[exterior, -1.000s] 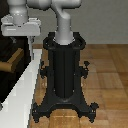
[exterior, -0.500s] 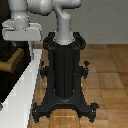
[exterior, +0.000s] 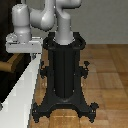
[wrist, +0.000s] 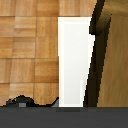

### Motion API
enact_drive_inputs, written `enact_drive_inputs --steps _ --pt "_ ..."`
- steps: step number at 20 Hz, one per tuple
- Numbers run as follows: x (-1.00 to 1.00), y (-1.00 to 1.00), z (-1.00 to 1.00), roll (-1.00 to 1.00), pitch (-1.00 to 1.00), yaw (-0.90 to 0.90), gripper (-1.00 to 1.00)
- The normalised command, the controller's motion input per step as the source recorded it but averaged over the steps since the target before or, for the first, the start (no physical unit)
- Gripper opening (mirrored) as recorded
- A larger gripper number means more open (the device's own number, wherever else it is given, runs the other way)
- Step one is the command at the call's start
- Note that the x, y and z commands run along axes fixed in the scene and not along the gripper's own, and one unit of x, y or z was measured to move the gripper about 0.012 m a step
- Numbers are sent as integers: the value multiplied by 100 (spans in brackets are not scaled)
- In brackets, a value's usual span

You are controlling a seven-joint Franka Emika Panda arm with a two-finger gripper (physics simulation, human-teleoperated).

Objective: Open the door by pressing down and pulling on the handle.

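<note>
In the exterior view, the black ribbed pedestal point(exterior: 64, 75) stood nearest, in the lower middle of the frame, its splayed feet spread on the wooden floor point(exterior: 107, 70). Along the lower left ran the pale grey-white edge of the door point(exterior: 22, 90), slanting from the bottom left corner up toward the middle left, with the dark panel showing beyond it at the far left edge. Above that, at the middle left, the grey-white pincer point(exterior: 22, 46) hung at the end of the arm point(exterior: 47, 17), which curved up from the pedestal across the top of the frame. Just below the pincer, a tan piece of the handle point(exterior: 14, 61) showed against the dark panel.

In the wrist view, the handle point(wrist: 111, 55) filled the right side as a broad tan bar, with the door's white edge point(wrist: 75, 60) just beside it. Whether the pincer's jaws were apart or together could not be told from either view.
</note>
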Motion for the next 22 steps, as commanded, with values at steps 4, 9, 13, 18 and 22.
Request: enact_drive_inputs --steps 4,9,13,18,22 --pt "0 0 0 0 0 0 -100" --pt "0 0 0 0 0 0 -100" --pt "0 0 0 0 0 0 -100" --pt "0 0 -60 0 -9 0 -100" --pt "0 0 -75 0 -11 0 -100"
